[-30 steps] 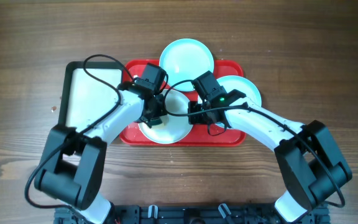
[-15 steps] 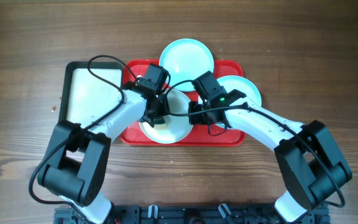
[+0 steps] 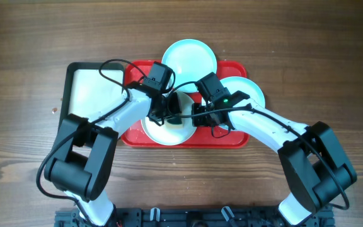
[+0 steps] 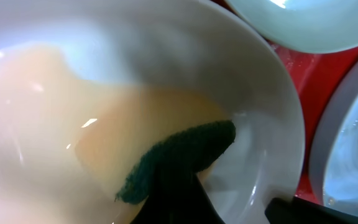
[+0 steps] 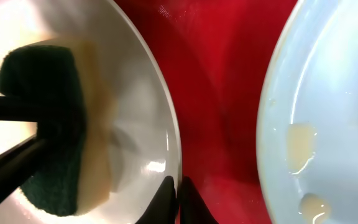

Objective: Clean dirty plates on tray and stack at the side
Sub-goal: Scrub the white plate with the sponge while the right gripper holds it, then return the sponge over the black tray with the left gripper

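Now left pincer (image 3: 167, 113) with sponge (image 5: 45, 81) farther across white plate (image 3: 167, 133)

Desk (image 3: 307, 38): brown wood.
Red rectangular plastic tray (image 3: 132, 136): mid-desk, black-rimmed cream tray (image 3: 88, 94) just beside it on the left.
White round plastic plate (image 3: 166, 132): tray's near side, below my left gripper (image 3: 160, 116); my right gripper (image 3: 195, 117) at its right rim.
Far pale blue round plastic plate (image 3: 189, 58): overhanging the tray's far edge.
Right pale blue round plastic plate (image 3: 252, 88): partly under my right arm.

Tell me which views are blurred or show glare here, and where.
Left wrist view: soft and out of focus throughout, the sponge has a fuzzy edge, and there are small glare spots on the white plate. Right wrist view: sharper, with a bright highlight near the plate's rim. Overhead view: crisp and evenly lit, no strong glare.
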Action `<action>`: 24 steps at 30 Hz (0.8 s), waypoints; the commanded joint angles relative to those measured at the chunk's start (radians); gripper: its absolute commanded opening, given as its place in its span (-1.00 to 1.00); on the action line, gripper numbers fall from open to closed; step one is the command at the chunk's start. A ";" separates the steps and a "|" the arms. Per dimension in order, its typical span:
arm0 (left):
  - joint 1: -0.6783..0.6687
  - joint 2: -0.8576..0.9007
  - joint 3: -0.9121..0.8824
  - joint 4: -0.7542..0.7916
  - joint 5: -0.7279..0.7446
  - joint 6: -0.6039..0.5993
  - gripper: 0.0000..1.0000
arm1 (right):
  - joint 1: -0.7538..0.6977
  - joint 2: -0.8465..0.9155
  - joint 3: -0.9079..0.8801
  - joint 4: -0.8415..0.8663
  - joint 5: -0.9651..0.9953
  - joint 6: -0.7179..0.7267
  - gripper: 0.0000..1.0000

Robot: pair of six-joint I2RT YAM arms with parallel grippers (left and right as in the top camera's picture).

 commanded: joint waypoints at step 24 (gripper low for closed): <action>0.091 -0.381 0.021 -0.199 -0.188 0.002 -0.92 | 0.012 0.011 0.001 0.017 -0.068 -0.003 -0.50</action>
